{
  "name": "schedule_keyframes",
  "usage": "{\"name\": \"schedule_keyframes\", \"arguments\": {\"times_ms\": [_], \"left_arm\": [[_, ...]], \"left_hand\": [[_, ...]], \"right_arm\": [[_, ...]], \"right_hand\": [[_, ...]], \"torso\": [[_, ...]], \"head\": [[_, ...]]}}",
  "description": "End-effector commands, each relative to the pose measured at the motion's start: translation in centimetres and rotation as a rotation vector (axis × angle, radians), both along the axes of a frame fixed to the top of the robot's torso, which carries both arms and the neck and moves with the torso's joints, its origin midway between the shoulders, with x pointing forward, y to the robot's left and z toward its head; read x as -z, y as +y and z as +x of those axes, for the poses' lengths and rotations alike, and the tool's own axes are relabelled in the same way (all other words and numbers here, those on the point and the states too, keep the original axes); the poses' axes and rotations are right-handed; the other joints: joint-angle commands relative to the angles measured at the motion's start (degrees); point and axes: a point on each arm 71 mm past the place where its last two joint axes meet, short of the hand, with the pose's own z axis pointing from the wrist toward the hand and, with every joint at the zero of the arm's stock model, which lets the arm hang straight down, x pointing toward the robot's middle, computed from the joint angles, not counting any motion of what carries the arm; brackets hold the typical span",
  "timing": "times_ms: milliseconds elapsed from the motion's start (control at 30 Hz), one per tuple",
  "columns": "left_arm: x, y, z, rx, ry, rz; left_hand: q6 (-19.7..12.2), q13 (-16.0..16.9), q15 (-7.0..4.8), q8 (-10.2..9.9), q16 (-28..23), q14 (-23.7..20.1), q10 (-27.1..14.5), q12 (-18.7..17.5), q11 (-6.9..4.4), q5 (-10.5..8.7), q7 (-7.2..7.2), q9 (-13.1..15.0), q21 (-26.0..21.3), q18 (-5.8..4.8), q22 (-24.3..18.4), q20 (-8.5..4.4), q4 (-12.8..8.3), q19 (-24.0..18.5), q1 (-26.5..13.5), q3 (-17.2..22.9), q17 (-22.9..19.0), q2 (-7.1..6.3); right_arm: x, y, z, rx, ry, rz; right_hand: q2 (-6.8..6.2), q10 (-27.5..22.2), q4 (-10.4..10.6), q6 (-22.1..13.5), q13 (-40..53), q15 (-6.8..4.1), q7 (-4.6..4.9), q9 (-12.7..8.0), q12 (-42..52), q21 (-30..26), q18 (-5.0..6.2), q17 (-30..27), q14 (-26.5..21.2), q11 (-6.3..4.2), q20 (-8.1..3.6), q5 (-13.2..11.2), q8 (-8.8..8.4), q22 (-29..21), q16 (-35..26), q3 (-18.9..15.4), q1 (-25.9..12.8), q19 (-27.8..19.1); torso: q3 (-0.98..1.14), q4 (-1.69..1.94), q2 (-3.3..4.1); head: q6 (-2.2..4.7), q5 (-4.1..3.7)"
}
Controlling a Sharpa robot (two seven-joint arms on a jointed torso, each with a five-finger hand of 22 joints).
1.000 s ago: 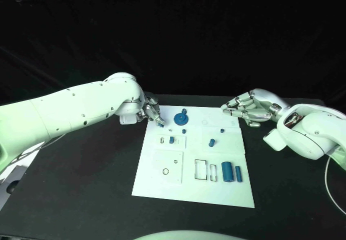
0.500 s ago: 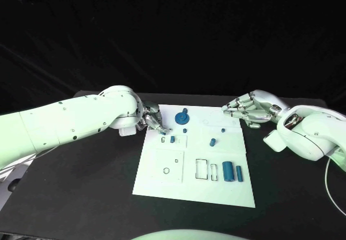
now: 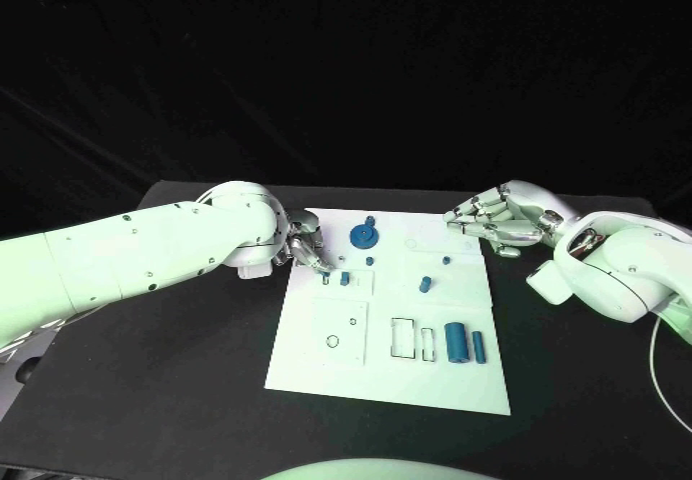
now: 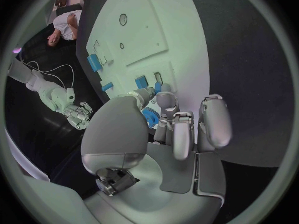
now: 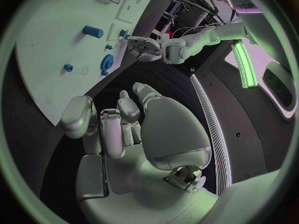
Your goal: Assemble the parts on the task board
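Since a second ago your left robot hand (image 3: 306, 244) has slid along the task board (image 3: 387, 380) edge toward you, from beside the blue gear (image 3: 364, 236) to just above the small slots; its fingers curl in and hide their tips, so you cannot tell whether they pinch anything. Your right robot hand (image 3: 498, 221) hovers off the board's far right corner, fingers curled on nothing. Two blue cylinders (image 3: 463, 343) lie near the board's right edge on top of it
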Motion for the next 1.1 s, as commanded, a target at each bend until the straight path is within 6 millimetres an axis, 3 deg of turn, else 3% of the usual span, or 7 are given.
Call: {"name": "schedule_keyframes", "arguments": {"times_ms": [33, 200, 500, 700, 1100], "left_arm": [[0.3, -0.12, -0.02, 0.019, -0.005, 0.04], [0.56, -0.04, -0.05, 0.019, 0.006, 0.051], [0.97, -0.07, -0.38, 0.042, 0.053, 0.069], [1.09, 0.18, -0.55, 0.043, 0.069, 0.078], [1.06, 0.32, -0.81, 0.044, 0.071, 0.071]], "left_hand": [[0.28, 0.03, -0.23, 0.32, 0.14, 6.01, 0.4, 0.27, -0.09, 0.22, -0.32, 0.09, 0.38, -0.85, 4.36, 0.02, -8.52, 1.24, -0.34, 8.94, 15.08, 0.09], [0.29, 0.04, -0.23, 0.32, 0.14, 6.01, 0.41, 0.28, -0.09, 0.23, -0.32, 0.09, 0.42, -0.86, 4.38, 0.02, -8.53, 1.26, -0.35, 8.95, 15.08, 0.09], [0.33, 0.13, -0.23, 0.33, 0.14, 6.01, 0.47, 0.36, -0.09, 0.25, -0.33, 0.1, 0.43, -0.86, 4.4, 0.02, -8.56, 1.26, -0.38, 9.01, 15.08, 0.08], [0.35, 0.19, -0.23, 0.34, 0.14, 6.01, 0.51, 0.41, -0.1, 0.26, -0.33, 0.11, 0.46, -0.87, 4.42, 0.01, -8.61, 1.27, -0.4, 9.06, 15.08, 0.06], [0.4, 0.22, -0.23, 0.35, 0.14, 6.01, 0.56, 0.44, -0.09, 0.26, -0.32, 0.11, 0.64, -0.91, 4.56, 0.01, -8.57, 1.33, -0.55, 9.16, 15.08, 0.11]], "right_arm": [[-0.1, 0.0, -0.08, -0.003, -0.019, 0.002], [-0.14, -0.11, -0.1, 0.002, -0.025, 0.003], [-0.14, -0.05, -0.18, -0.003, -0.024, 0.005], [-0.12, -0.08, -0.18, -0.004, -0.021, 0.005], [-0.07, -0.06, -0.1, -0.007, -0.017, 0.004]], "right_hand": [[-0.27, -0.5, 0.02, -0.21, -0.21, -0.43, -0.01, -0.08, -0.26, -0.32, 0.83, 4.04, 3.64, -0.1, -0.03, 0.21, 0.18, -0.28, -0.35, 0.46, -0.09, -0.42], [-0.27, -0.56, 0.02, -0.23, -0.29, -0.43, -0.01, -0.09, -0.34, -0.39, 0.85, 3.96, 3.62, -0.1, -0.03, 0.22, 0.18, -0.4, -0.41, 0.48, -0.08, -0.47], [-0.28, -0.53, 0.03, -0.25, -0.23, -0.43, -0.01, -0.09, -0.29, -0.44, 0.86, 3.92, 3.61, -0.1, -0.03, 0.24, 0.17, -0.47, -0.45, 0.52, -0.08, -0.51], [-0.28, -0.49, 0.03, -0.26, -0.17, -0.43, -0.01, -0.09, -0.24, -0.46, 0.87, 3.87, 3.59, -0.1, -0.02, 0.25, 0.17, -0.51, -0.49, 0.55, -0.07, -0.53], [-0.28, -0.49, 0.03, -0.26, -0.17, -0.43, -0.01, -0.09, -0.24, -0.46, 0.87, 3.87, 3.59, -0.1, -0.02, 0.25, 0.17, -0.51, -0.49, 0.55, -0.07, -0.53]], "torso": [[0.03, 0.02, -0.02], [0.07, -0.16, -0.03], [0.08, 0.0, -0.04], [0.03, -0.02, -0.01], [-0.06, -0.05, -0.01]], "head": [[-0.03, -0.07], [0.01, 0.11], [-0.04, 0.01], [-0.39, -0.04], [-0.32, 0.08]]}}
